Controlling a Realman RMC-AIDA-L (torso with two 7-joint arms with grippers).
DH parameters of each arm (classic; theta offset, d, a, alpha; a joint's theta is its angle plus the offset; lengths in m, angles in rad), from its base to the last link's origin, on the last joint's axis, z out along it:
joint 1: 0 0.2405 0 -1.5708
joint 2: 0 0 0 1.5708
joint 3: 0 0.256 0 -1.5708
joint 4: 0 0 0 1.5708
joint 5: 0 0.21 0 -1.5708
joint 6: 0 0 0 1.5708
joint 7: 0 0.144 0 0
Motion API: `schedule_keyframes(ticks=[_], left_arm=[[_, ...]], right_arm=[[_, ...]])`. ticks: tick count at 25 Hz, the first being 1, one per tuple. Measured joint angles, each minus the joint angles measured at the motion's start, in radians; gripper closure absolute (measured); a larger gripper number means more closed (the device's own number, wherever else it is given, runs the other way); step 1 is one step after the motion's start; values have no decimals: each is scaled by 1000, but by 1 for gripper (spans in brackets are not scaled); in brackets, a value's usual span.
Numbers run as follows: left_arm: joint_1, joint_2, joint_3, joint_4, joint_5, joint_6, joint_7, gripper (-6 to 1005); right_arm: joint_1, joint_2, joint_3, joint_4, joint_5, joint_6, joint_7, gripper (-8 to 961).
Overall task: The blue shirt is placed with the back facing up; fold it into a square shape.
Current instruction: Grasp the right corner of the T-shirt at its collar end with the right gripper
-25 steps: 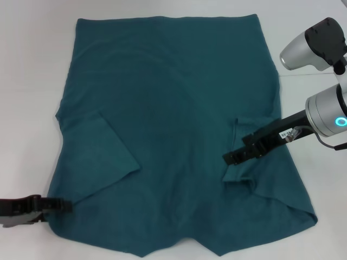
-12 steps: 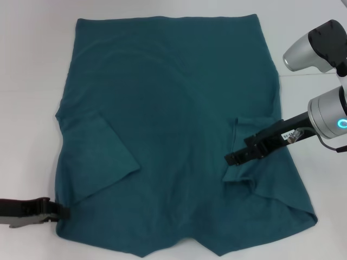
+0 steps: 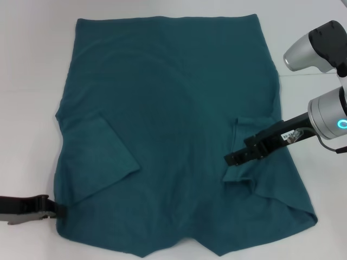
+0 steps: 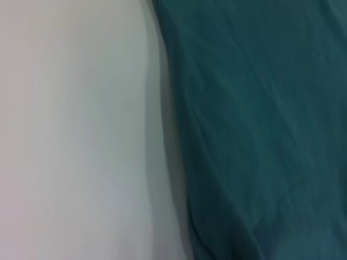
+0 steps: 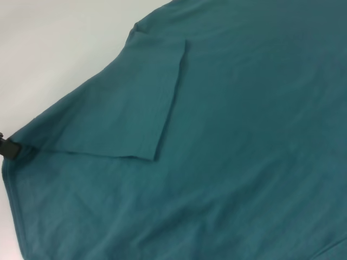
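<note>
I have the blue shirt [image 3: 173, 124] flat, back up, on the white worktop [image 3: 27, 65], both sleeves folded in. My right pincer [image 3: 232, 158] is above its sleeve, my left pincer [image 3: 57, 209] at the near edge, ready to lift; the left is nearly closed, but I cannot tell the right's opening.

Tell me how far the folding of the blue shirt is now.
Done: both sleeves lie folded inward on the blue shirt. In hand: the left tool sits at its near-left edge, the right tool above the right sleeve. Left: folding the body into a square.
</note>
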Motion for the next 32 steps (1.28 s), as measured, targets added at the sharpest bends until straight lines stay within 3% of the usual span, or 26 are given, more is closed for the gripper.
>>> schedule_keyframes(ticks=[4, 12, 21, 32], left_arm=[[-2, 5, -7, 26, -12, 23, 5, 978], [-2, 6, -7, 62, -24, 58, 52, 976], [-13, 6, -2, 57, -25, 50, 85, 975], [-15, 8, -3, 52, -25, 40, 86, 973]], right_arm=[[-2, -4, 28, -1, -10, -4, 34, 119], [-8, -45, 73, -40, -137, -141, 235, 121], [-40, -8, 72, -159, -318, -302, 307, 214], [-71, -3, 18, -166, -397, -360, 335, 228]])
